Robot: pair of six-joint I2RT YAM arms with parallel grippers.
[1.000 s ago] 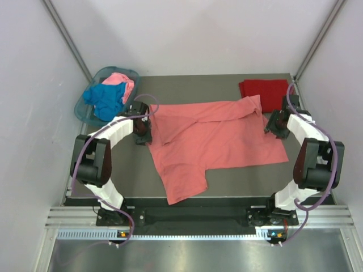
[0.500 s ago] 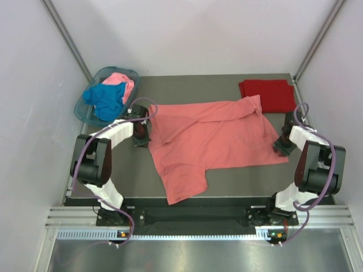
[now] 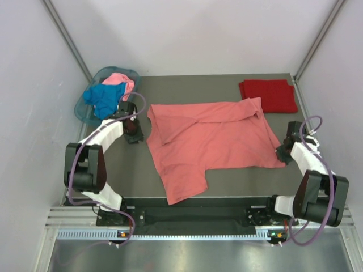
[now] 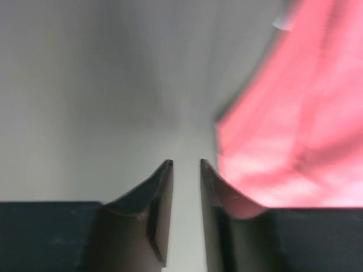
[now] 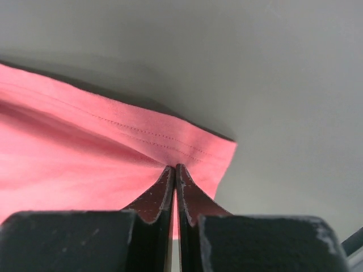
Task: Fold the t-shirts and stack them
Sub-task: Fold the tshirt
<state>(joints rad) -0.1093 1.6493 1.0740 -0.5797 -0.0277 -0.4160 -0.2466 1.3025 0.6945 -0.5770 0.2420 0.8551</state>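
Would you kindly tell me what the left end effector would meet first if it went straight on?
Most likely the bare table: the left end effector points at grey surface, with the salmon shirt lying just right of that line. The blurred view leaves depth unclear.

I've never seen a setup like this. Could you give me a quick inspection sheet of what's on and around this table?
Surface: dark grey table, flat.
Job's things: salmon shirt spread mid-table; dark red shirt folded at the far right corner; blue shirt and pink shirt heaped in the teal basket, far left.
Clutter: nothing seen.
Grippers: left gripper open and empty beside the salmon shirt's edge; right gripper shut on its hem corner.
Cables: purple cables loop along both arms.
Surroundings: pale walls; metal rail at the near edge.
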